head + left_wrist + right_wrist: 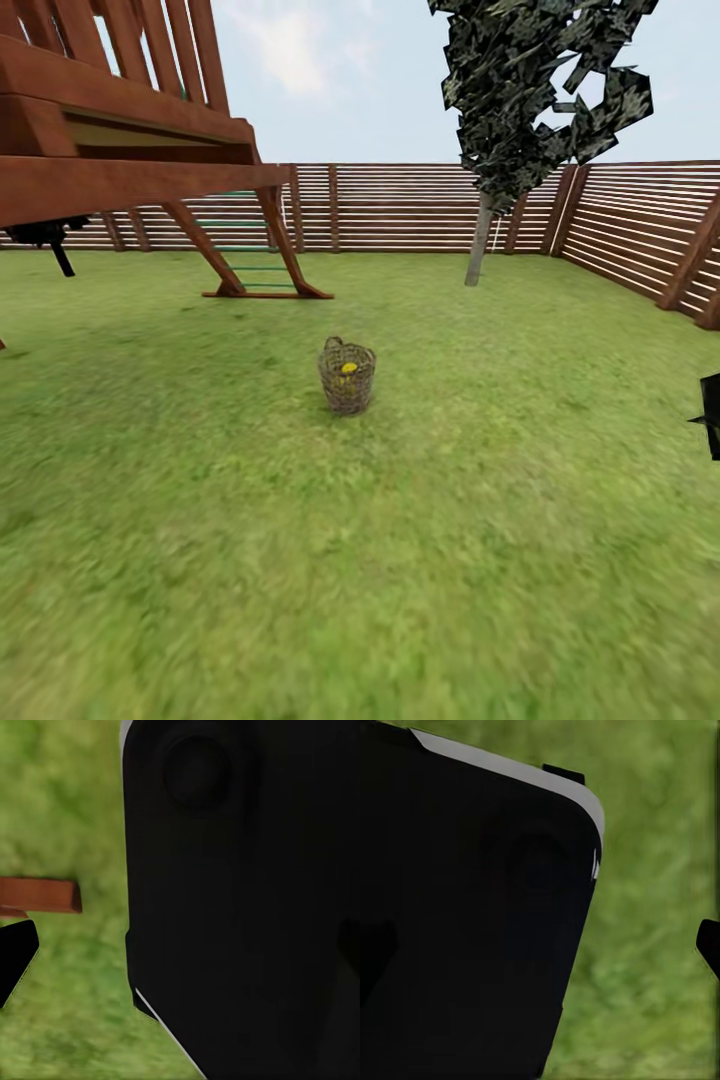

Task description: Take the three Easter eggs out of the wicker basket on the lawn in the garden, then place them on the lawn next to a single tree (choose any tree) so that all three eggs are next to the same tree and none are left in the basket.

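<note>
Nearest the robot, both wrist views are largely blocked by a black robot body panel with a pale edge; the same kind of panel fills most of the right wrist view. Beside it in each view lies blurred green grass. In the left wrist view a short reddish-brown wooden beam lies over the grass, and a dark tip shows at the picture's edge. A similar dark tip shows at the edge of the right wrist view. Whether either arm's jaws are apart or together cannot be told.

In the head view, the lawn spreads wide and flat in mottled green. Dark foliage of another plant shows at the right edge.

Further out, near the middle of the grass, the wicker basket stands upright, its small loop handle on the rim at the far left side. One yellow egg is visible inside it; the number of eggs in the basket cannot be determined.

Beyond the basket to the left stands the wooden play frame, with a green-runged ladder reaching the ground. To the right stands the tree, pale trunk and dark jagged foliage, well apart from the basket. The brown slatted fence closes the garden behind.
</note>
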You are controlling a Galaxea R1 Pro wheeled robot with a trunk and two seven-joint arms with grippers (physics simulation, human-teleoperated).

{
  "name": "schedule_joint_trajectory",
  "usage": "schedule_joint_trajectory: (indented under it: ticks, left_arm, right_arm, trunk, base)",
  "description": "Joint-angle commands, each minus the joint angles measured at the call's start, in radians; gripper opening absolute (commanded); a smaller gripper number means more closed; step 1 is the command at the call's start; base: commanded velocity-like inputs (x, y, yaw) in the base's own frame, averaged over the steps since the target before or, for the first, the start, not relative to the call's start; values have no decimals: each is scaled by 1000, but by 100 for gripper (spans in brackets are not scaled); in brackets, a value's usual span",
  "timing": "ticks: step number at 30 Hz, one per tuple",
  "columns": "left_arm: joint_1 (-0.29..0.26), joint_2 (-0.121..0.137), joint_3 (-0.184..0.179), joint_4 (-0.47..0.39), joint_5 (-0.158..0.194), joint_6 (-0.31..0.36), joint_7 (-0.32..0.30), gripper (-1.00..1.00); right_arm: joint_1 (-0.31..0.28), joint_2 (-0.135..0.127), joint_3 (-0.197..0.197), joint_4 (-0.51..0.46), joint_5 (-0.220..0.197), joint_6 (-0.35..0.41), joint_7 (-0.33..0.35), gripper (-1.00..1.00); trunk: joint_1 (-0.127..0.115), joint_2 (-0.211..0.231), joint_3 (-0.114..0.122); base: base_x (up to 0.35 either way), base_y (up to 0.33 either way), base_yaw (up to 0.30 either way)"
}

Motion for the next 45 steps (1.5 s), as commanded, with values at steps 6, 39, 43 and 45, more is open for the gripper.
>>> schedule_joint_trajectory:
  ticks: [6, 39, 43, 45]
  left_arm:
    - [1, 0, 1, -2, 1, -1, -1, 100]
    - [1, -3, -1, 0, -1, 1, 3, 100]
    - [1, -4, -2, 1, -1, 2, 3, 100]
    - [1, -5, -2, 1, -1, 2, 3, 100]
  right_arm:
    - [0, 1, 8, 1, 3, -3, 0, 100]
    - [0, 10, 11, 24, -4, 1, 0, 100]
    - [1, 9, 12, 46, 1, 4, 3, 100]
    - [1, 6, 13, 48, 2, 7, 6, 100]
  trunk:
    - [1, 0, -1]
    - [1, 0, -1]
    - [1, 0, -1]
    - [1, 0, -1]
  base:
    - [340, 0, 0]
    - [340, 0, 0]
    - [340, 0, 0]
    - [340, 0, 0]
